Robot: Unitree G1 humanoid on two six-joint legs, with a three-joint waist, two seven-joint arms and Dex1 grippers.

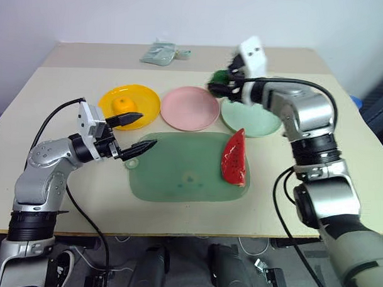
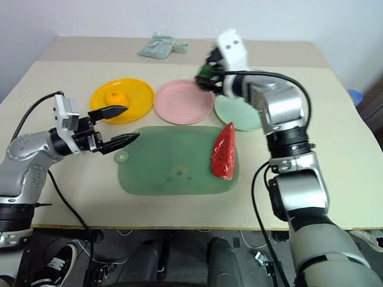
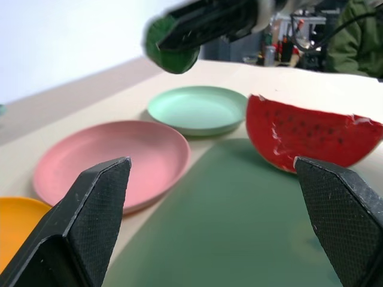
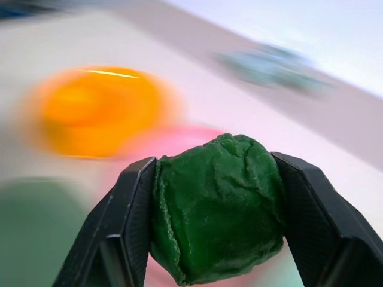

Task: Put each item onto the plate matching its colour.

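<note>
Clamped in right hand (image 4: 215, 239): bumpy dark-green ball (image 4: 216, 206), held above mint plate (image 1: 250, 119). Lower gently over plate centre before release. Left hand (image 1: 136, 134) spread apart, empty, beside yellow plate (image 1: 143, 98). Watermelon slice (image 1: 235, 157) on green mat (image 1: 178, 174).

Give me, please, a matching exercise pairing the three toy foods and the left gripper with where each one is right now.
Things:
1. orange fruit
2. green ball
3. watermelon slice
4. left gripper

Places or states:
A. lying on the green mat
B. held in the right gripper, above the plates
C. open and holding nothing, by the mat's corner
D. on the yellow plate

Pairs: 1-D, 2-B, 3-A, 4-C
</note>
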